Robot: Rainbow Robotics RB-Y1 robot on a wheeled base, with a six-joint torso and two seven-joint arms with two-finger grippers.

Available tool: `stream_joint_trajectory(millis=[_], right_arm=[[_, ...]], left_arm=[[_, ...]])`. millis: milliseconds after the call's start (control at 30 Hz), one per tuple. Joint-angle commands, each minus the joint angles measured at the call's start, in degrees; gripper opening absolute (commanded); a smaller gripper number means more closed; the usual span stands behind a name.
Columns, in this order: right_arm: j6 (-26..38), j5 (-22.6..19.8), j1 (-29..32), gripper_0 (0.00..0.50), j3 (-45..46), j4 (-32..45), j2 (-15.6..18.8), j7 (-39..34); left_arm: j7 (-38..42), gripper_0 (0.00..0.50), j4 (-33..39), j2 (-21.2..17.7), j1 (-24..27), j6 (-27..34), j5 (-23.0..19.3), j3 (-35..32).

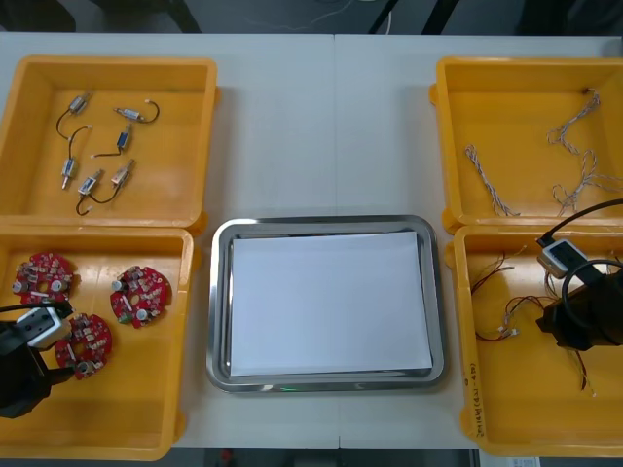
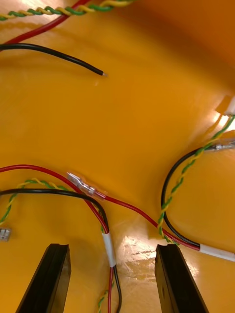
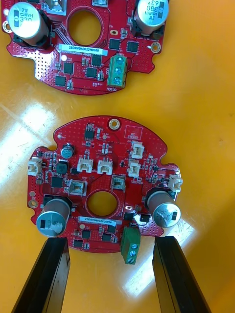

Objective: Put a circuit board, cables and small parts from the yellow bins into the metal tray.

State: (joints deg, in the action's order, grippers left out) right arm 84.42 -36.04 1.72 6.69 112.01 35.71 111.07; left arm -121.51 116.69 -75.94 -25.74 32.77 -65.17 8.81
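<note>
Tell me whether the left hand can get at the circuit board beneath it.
Probably yes: the left hand hangs open over the circuit board, fingers apart at its edge, nothing lying across it.

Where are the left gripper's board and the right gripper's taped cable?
round red circuit board (image 3: 104,167): left wrist view, middle connector, at left gripper (image 3: 111,239).
taped red and black cable (image 2: 109,250): right wrist view, white tape, inside right gripper (image 2: 112,246).

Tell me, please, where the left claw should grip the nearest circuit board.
Probably by one of its raised connectors, bringing the open left claw straight down: the circuit board lies flat, face up, in the yellow bin.
</note>
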Motion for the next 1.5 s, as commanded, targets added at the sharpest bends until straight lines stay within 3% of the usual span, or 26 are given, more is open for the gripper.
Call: stream_joint_trajectory(millis=[33,1067,1233,1500], right_arm=[[-1.4,0.5,-0.6,0.5,-1.9,0.3,-0.6,-3.0],[-3.6,1.9,2.8,0.5,-2.0,0.3,-1.6,-6.5],[-4.0,1.8,3.0,0.5,-2.1,0.3,-1.6,-6.9],[-4.3,1.7,3.4,0.5,-2.2,0.3,-1.7,-7.3]], left_arm=[[-5.1,0.5,-0.9,-2.7,2.5,-1.8,1.0,2.9],[-5.3,0.5,-2.1,-2.7,4.2,-3.1,2.0,5.3],[-5.3,0.5,-3.1,-2.6,7.2,-3.1,1.9,8.2],[-5.3,0.5,-3.3,-2.5,7.7,-3.1,2.1,8.6]])
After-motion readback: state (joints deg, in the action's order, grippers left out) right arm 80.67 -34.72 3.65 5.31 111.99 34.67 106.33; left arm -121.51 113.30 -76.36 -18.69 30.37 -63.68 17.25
